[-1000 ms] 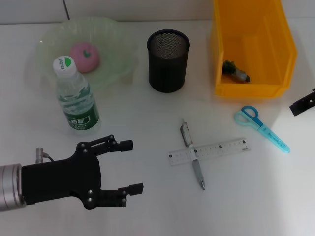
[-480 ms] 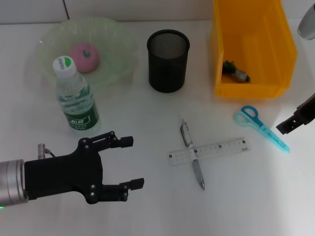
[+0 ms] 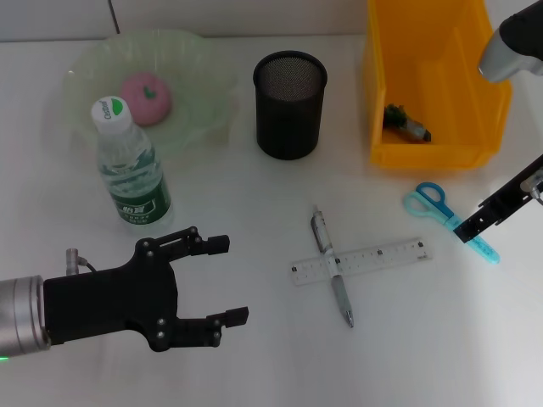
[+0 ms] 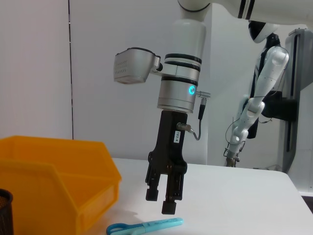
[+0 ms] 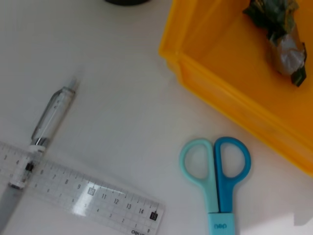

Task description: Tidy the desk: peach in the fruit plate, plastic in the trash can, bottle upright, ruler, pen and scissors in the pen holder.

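While right gripper (image 3: pixel 469 229) hovers, fingers wide apart, empty | scissors (image 3: pixel 450 220) light, stiff, slippery | grip mid-blades | left gripper (image 3: pixel 222 281) open, idle

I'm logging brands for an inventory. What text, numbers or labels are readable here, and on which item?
"nep": on the scissors, near the pivot.
"10", "11", "12", "13", "14", "15": centimetre marks on the ruler.
Ruler's brand print at the end: too small to read.
Bottle cap and green label: print visible, unreadable.
White tag on the right gripper: too small to read.
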You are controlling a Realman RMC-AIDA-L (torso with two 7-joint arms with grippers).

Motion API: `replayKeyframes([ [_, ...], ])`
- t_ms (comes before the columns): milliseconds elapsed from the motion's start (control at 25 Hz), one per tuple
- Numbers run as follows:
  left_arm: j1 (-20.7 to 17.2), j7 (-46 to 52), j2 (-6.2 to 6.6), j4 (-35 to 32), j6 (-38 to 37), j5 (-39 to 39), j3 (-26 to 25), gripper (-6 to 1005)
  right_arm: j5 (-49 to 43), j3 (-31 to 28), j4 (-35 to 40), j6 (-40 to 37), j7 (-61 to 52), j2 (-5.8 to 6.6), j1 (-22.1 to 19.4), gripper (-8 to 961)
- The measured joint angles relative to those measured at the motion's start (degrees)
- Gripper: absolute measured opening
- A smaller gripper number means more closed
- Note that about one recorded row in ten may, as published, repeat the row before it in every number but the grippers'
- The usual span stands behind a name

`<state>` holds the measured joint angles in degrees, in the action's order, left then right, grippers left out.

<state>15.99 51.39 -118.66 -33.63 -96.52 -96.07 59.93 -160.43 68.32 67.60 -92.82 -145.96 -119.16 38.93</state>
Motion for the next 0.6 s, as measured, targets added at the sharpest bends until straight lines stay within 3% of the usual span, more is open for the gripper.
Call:
replayKeyframes([
  [480, -0.01, -0.06, 0.0, 0.14, 0.3, 0.01, 0.1, 860, -0.1, -0.2, -4.51, 2.62, -0.69, -0.02, 1.79, 760],
  [600, -0.08, -0.07, 0.0, 0.15, 0.3, 0.01, 0.1, 860, -0.13, -0.01, -5.02, 3.45, -0.82, -0.02, 1.81, 638],
])
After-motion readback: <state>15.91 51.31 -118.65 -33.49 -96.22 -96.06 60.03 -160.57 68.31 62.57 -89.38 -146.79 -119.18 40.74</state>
